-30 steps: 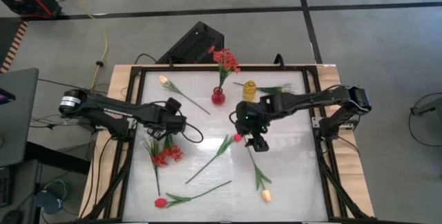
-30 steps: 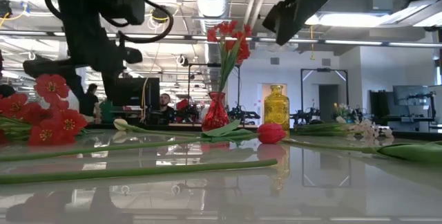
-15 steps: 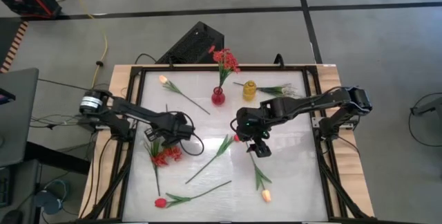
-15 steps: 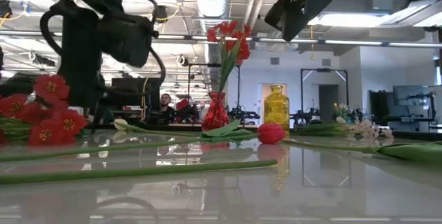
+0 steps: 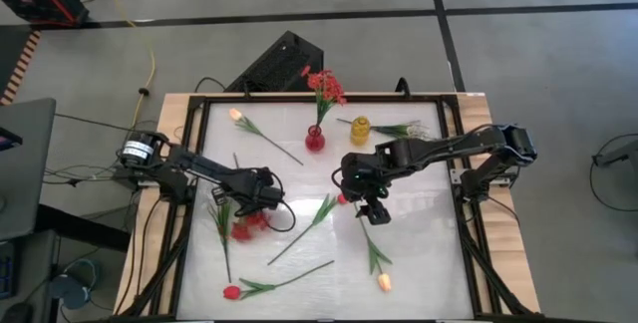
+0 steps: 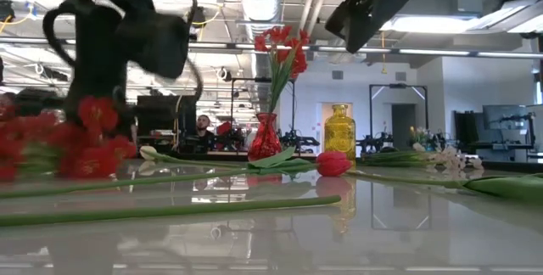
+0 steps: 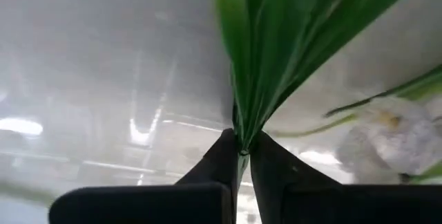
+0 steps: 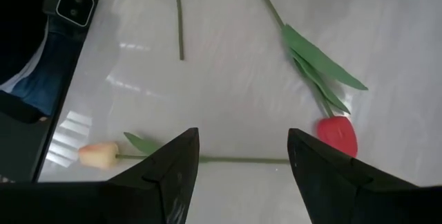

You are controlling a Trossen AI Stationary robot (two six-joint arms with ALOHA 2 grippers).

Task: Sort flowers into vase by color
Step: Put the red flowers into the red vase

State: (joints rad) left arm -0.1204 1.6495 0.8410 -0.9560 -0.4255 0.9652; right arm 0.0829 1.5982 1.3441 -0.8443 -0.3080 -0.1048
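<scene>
From above, the red vase (image 5: 315, 142) stands near the far middle of the white table (image 5: 419, 263) and already holds a red sprig (image 5: 324, 86) extending toward the table's far edge. Just right of it stands the yellow vase (image 5: 360, 130), with a white sprig (image 5: 399, 129) lying beside it, stem running sideways toward that vase. Left and nearer than the red vase, the left gripper (image 5: 242, 206) is down over the red bunch (image 5: 247, 225), whose stem runs from the blossoms toward the far edge. The right gripper (image 5: 370, 208) hovers right of and nearer than the red vase, beside a red tulip (image 5: 342, 198) whose stem slants down-left. A peach tulip (image 5: 236, 115) lies left of the red vase, head toward the far-left corner. Another peach tulip (image 5: 383, 282) and another red tulip (image 5: 231, 291) lie far nearer the front edge.

At table height, the red bunch (image 6: 85, 139) shows blurred at left, under the left arm (image 6: 127, 37).

The left wrist view shows the jaws pinched closed on a green stem (image 7: 243, 124), leaves fanning away from the fingers (image 7: 273, 172).

The right wrist view shows jaws spread wide with nothing between them, above a peach tulip (image 8: 97, 155) and a red tulip (image 8: 337, 135).
</scene>
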